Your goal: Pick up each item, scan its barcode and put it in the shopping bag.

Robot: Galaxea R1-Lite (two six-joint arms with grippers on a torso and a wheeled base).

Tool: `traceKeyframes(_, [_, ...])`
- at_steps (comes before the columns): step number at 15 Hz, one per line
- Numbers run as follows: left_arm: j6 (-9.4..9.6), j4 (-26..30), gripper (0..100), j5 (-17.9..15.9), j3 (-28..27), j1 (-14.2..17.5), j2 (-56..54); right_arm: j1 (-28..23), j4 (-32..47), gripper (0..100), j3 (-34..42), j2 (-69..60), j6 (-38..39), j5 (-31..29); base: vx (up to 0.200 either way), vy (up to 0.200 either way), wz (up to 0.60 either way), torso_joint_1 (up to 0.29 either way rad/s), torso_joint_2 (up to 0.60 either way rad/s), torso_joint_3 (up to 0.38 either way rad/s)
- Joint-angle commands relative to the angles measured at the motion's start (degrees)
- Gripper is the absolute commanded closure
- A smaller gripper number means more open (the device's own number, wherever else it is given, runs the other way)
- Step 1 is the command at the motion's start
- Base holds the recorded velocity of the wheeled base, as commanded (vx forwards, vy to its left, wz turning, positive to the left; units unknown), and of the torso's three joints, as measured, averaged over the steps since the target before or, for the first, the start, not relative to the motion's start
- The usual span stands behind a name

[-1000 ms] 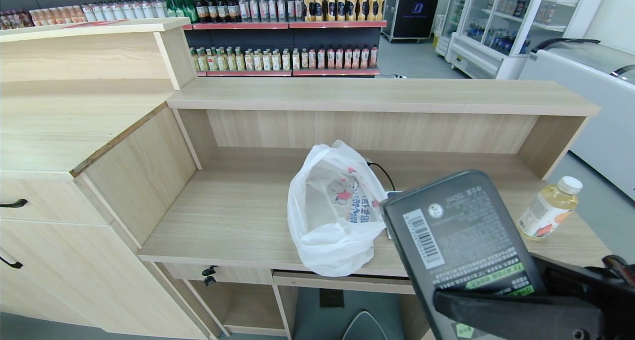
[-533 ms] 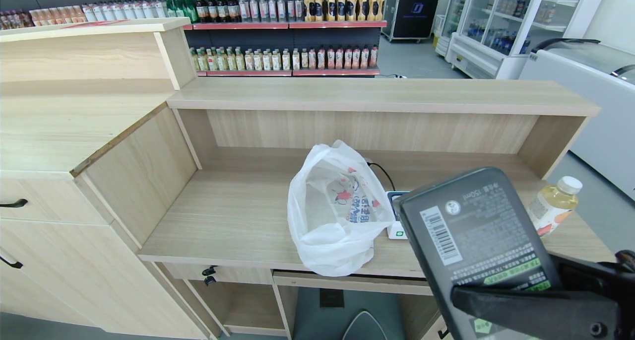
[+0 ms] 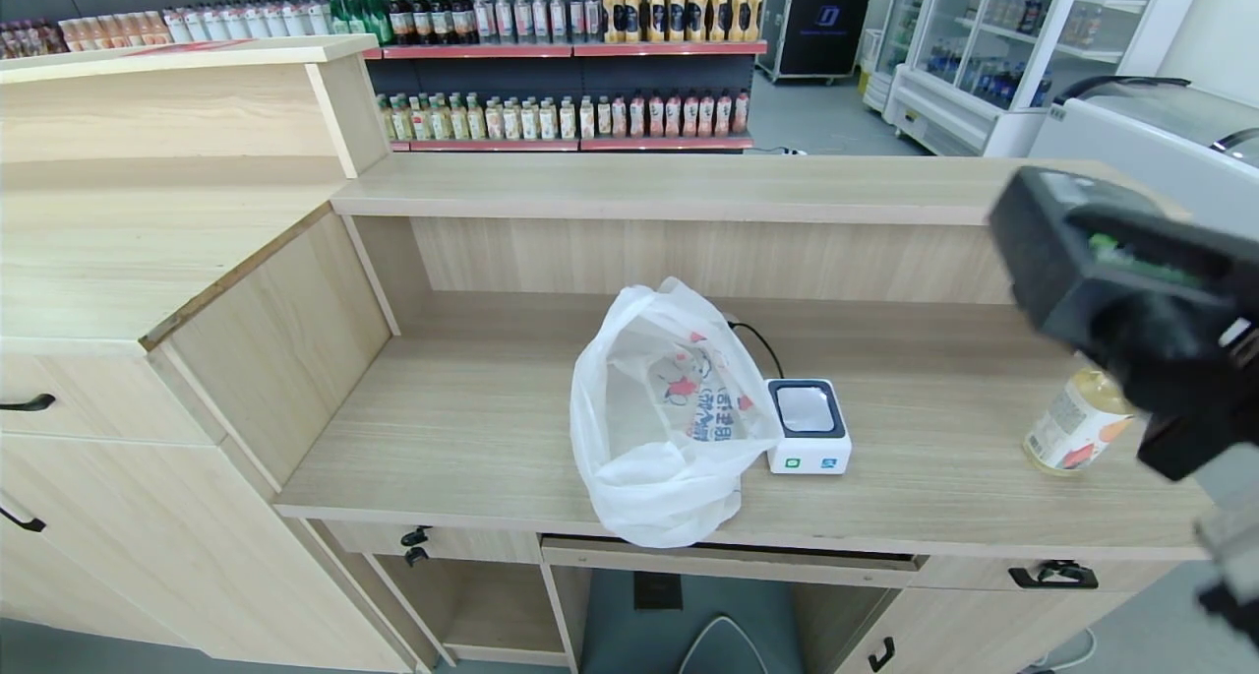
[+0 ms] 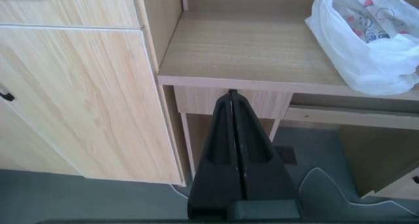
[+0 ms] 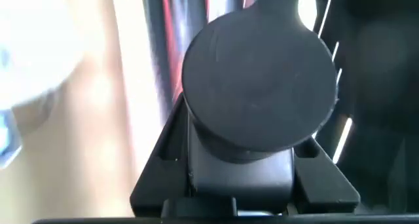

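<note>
My right gripper [image 3: 1146,290] hangs at the far right above the counter, shut on a flat black bottle [image 3: 1062,231] that it holds tilted. In the right wrist view the bottle's round dark end [image 5: 258,93] sits between the fingers. The white shopping bag [image 3: 659,418] stands open mid-counter, and just to its right is the small white barcode scanner [image 3: 807,423] with a dark window. A yellow drink bottle [image 3: 1077,423] stands at the right end, partly behind my right arm. My left gripper [image 4: 232,103] is shut and empty, low in front of the counter's front edge.
The wooden counter [image 3: 472,428] has a raised back shelf [image 3: 689,187] and a taller cabinet [image 3: 148,251] on the left. A black cable [image 3: 762,344] runs behind the scanner. Drawers with black handles [image 3: 1052,576] lie under the front edge. The bag [image 4: 366,34] is also in the left wrist view.
My right gripper has swung the black bottle up and to the right, away from the spot over the scanner. The scanner now shows fully. The left arm has not moved.
</note>
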Motion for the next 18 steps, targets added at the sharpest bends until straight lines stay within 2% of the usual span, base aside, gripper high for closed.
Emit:
traceKeyframes(1, [0.09,0.0,100,0.0,0.0,0.0,0.0,-16.5,-1.6,100,0.1,-2.0,28.3,-29.0,0.000,0.000,0.00,0.000,0.00,0.000])
traceKeyframes(2, [0.00,0.0,100,0.0,0.0,0.0,0.0,-21.2,-1.7,100,-0.7,1.0,36.1,-38.5,0.000,0.000,0.00,0.000,0.00,0.000])
traceKeyframes(3, [0.00,0.0,100,0.0,0.0,0.0,0.0,-28.9,-1.7,100,-0.9,4.5,46.6,-43.2,0.000,0.000,0.00,0.000,0.00,0.000])
traceKeyframes(4, [0.00,0.0,100,0.0,0.0,0.0,0.0,-33.3,0.0,100,0.7,5.4,52.3,-41.8,0.000,0.000,0.00,0.000,0.00,0.000])
traceKeyframes(5, [0.00,0.0,100,0.0,0.0,0.0,0.0,-34.3,3.3,100,3.0,5.4,54.9,-40.7,0.000,0.000,0.00,0.000,0.00,0.000])
traceKeyframes(8, [0.00,0.0,100,0.0,0.0,0.0,0.0,-35.3,16.3,100,-0.4,7.3,67.9,-40.2,0.000,0.000,0.00,0.000,0.00,0.000])
traceKeyframes(9, [0.09,0.0,100,0.0,0.0,0.0,0.0,-35.3,19.0,100,-0.8,7.5,70.5,-38.9,0.000,0.000,0.00,0.000,0.00,0.000])
traceKeyframes(11, [0.00,0.0,100,0.0,0.0,0.0,0.0,-39.0,22.7,100,-1.0,9.7,73.5,-30.4,0.000,0.000,0.00,0.000,0.00,0.000])
traceKeyframes(12, [0.00,0.0,100,0.0,0.0,0.0,0.0,-41.6,25.6,100,-1.0,11.0,74.3,-24.4,0.000,0.000,0.00,0.000,0.00,0.000])
traceKeyframes(14, [0.00,0.0,100,0.0,0.0,0.0,0.0,-41.6,25.5,100,-1.3,11.2,74.6,-23.0,0.000,0.000,0.00,0.000,0.00,0.000])
traceKeyframes(18, [0.00,0.0,100,0.0,0.0,0.0,0.0,-41.5,19.0,100,-0.9,11.2,74.6,-20.8,0.000,0.000,0.00,0.000,0.00,0.000])
